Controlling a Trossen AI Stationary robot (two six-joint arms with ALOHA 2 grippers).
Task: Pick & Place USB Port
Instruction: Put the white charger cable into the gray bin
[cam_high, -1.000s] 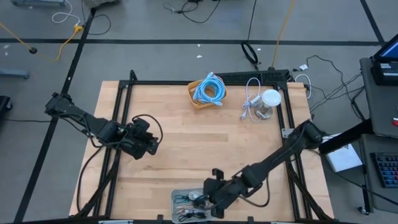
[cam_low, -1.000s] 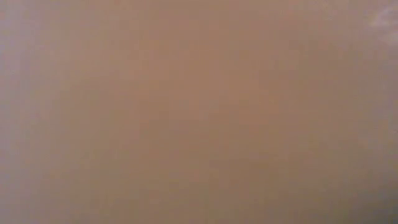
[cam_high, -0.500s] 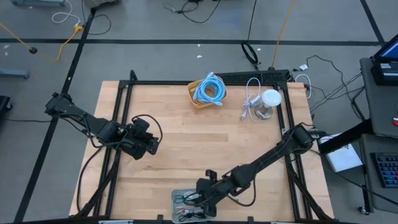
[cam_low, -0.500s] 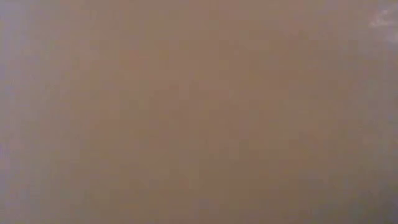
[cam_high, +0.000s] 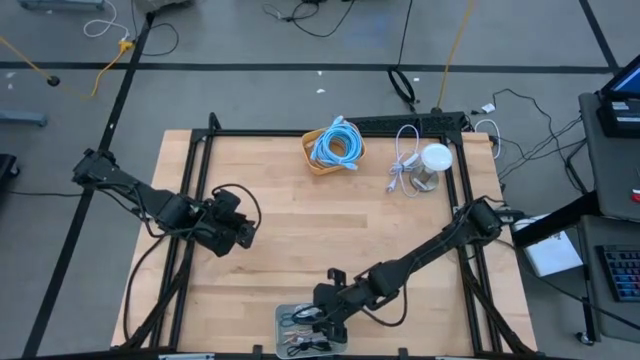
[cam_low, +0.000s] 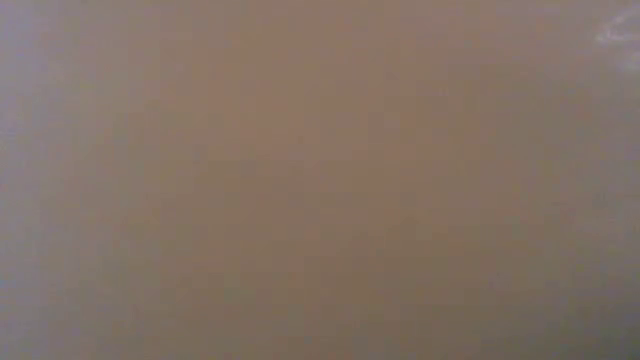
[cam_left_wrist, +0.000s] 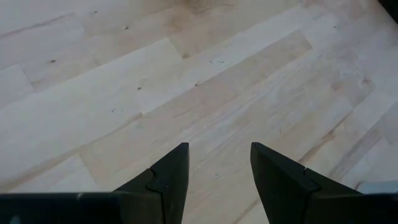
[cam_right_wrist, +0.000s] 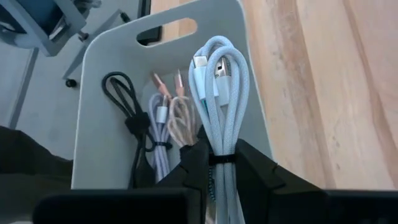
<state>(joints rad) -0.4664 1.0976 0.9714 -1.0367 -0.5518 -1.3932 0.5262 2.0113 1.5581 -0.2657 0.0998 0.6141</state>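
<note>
A coiled pale blue USB cable (cam_right_wrist: 221, 87), bound by a dark tie, sticks out ahead of my right gripper (cam_right_wrist: 221, 155), which is shut on it. It hovers over a grey tray (cam_right_wrist: 112, 56) at the table's near edge (cam_high: 285, 320), where a black cable (cam_right_wrist: 127, 112) and a pink-white cable (cam_right_wrist: 171, 118) lie. In the high view my right gripper (cam_high: 322, 308) is above that tray. My left gripper (cam_left_wrist: 217, 165) stands open over bare wood at the table's left (cam_high: 240, 232). My right gripper pinches the cable bundle between its two fingers at the dark tie (cam_right_wrist: 221, 159). The fingers slant down toward the table's near edge and lie along the bundle. The looped end with its plug (cam_right_wrist: 200, 64) reaches forward over the tray; whether it touches the tray I cannot tell.
A wicker basket (cam_high: 333, 148) with a bright blue cable stands at the table's far edge. Beside it, at the far right, lie a white cable (cam_high: 403, 160) and a white round thing (cam_high: 432, 162). The black frame (cam_high: 200, 190) runs around the table.
My right gripper has gone toward the table's left and down, carrying the pale blue cable over the grey tray. It stays shut on the bundle.
</note>
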